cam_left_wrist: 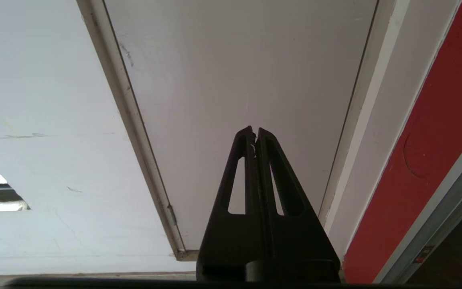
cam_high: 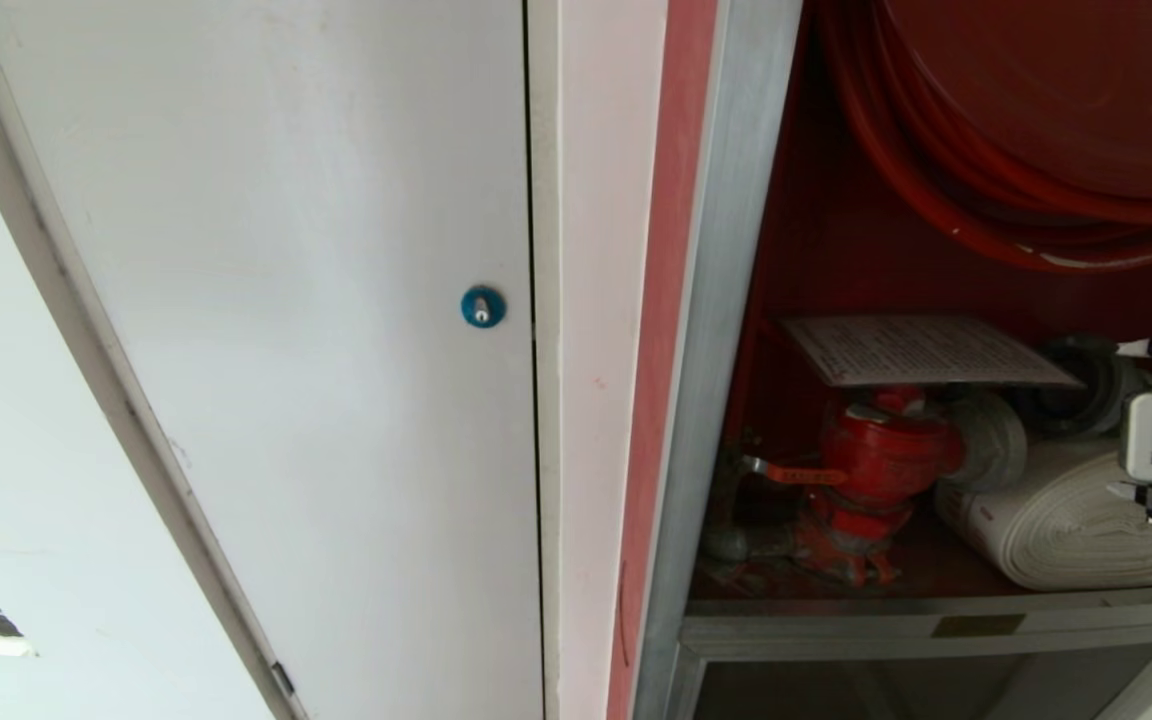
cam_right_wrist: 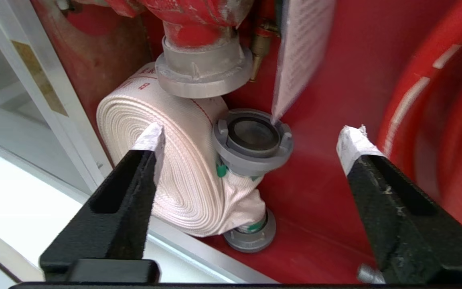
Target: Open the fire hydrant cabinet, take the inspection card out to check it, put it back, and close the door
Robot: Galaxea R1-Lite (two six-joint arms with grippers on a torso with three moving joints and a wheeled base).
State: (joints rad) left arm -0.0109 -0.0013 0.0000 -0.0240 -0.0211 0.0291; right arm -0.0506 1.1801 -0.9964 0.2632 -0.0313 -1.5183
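Cabinet (cam_high: 726, 300) is open. The card (cam_high: 921, 350) lies flat on top of the red valve (cam_high: 881, 460) inside, free of any grip, so this looks like the put-back step just done or the pick-up not yet made; can't tell which from here. The door itself isn't in sight.

Right gripper (cam_right_wrist: 251, 140) is inside the cabinet w/ jaws spread wide, holding nothing. It's aimed at the rolled white hose (cam_right_wrist: 175, 160) and its grey coupling (cam_right_wrist: 253, 138), w/ the card's corner hanging just above that coupling. In the head view only its wrist camera and fingertips show, at the right edge. Left gripper (cam_left_wrist: 255, 134) has jaws pressed together, empty, parked facing the white panel door (cam_high: 286, 300) w/ the blue lock (cam_high: 482, 306).

Next, if the card is back: pull the right arm out w/o brushing the card off the valve, then find the door and swing it to. Tight spot, w/ the red reel (cam_high: 1036, 120) overhead, hose roll beside, frame rail (cam_high: 936, 610) below.
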